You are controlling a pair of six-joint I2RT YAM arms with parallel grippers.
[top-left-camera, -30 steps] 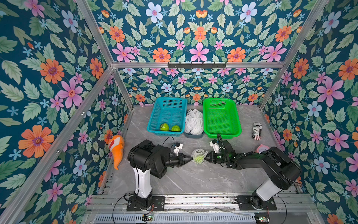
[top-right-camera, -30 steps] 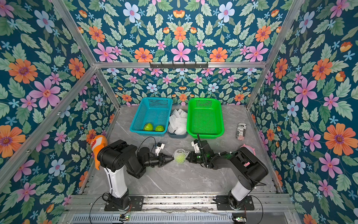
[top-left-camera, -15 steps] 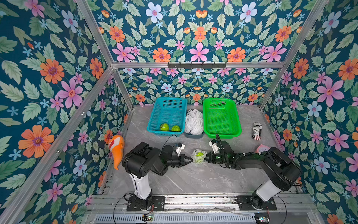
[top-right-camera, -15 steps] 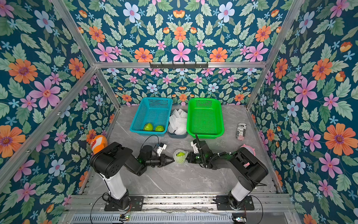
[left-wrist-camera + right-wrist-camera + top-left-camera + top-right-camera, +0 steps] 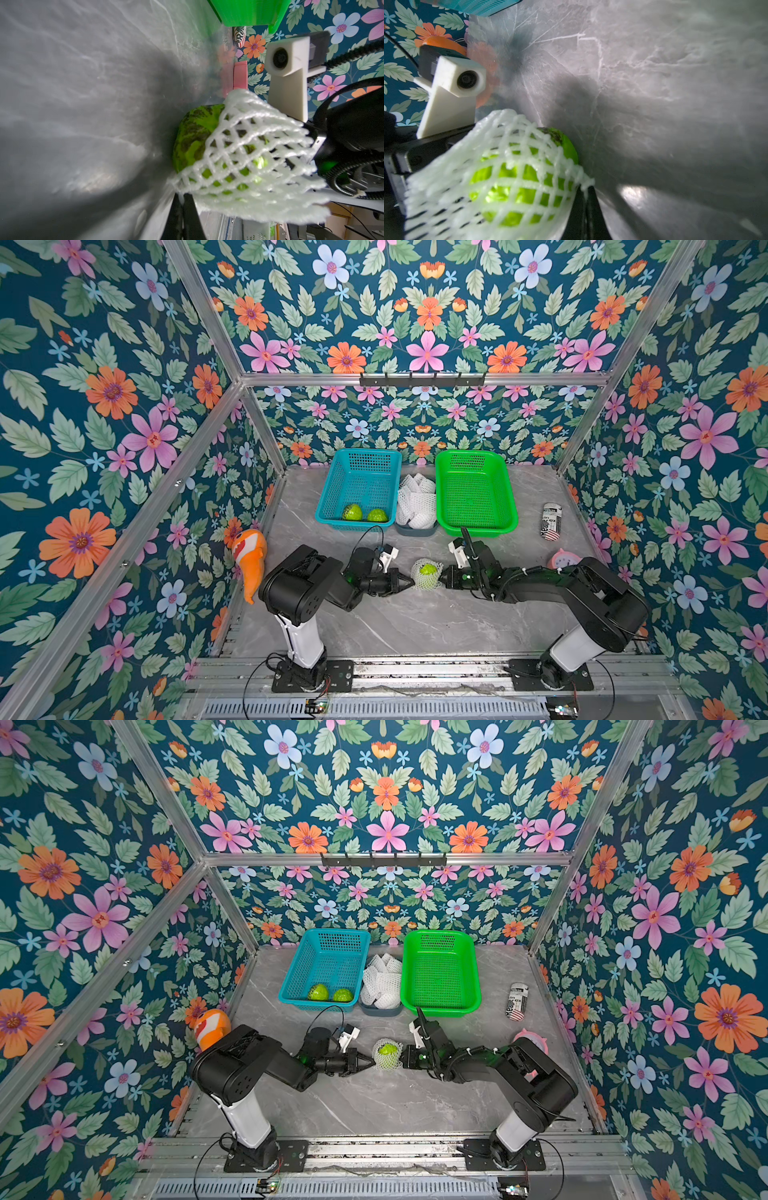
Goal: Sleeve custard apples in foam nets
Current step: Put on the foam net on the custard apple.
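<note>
- Step in hand: sleeving of one custard apple (image 5: 428,569), which lay on the tabletop (image 5: 415,626) about midway between its left and right edges, in front of the baskets.
- A foam net (image 5: 421,581) covered most of this fruit. The left wrist view showed one dark-mottled end bare beyond the net's rim.
- The left gripper (image 5: 410,583) was clenched on the net's edge at one side and the right gripper (image 5: 443,575) on the opposite edge. In each wrist view the fingers (image 5: 192,220) (image 5: 595,218) pinched mesh, not fruit.
- Two unsleeved custard apples (image 5: 352,512) (image 5: 377,515) lay against the near wall of the blue basket (image 5: 359,481) at the far edge.
- Spare foam nets (image 5: 415,502) filled a tray (image 5: 415,529) between it and the empty green basket (image 5: 473,493).
- Next move, as judged: an even pull by both grippers to draw the rim over the bare end without rolling the fruit out, then release.
</note>
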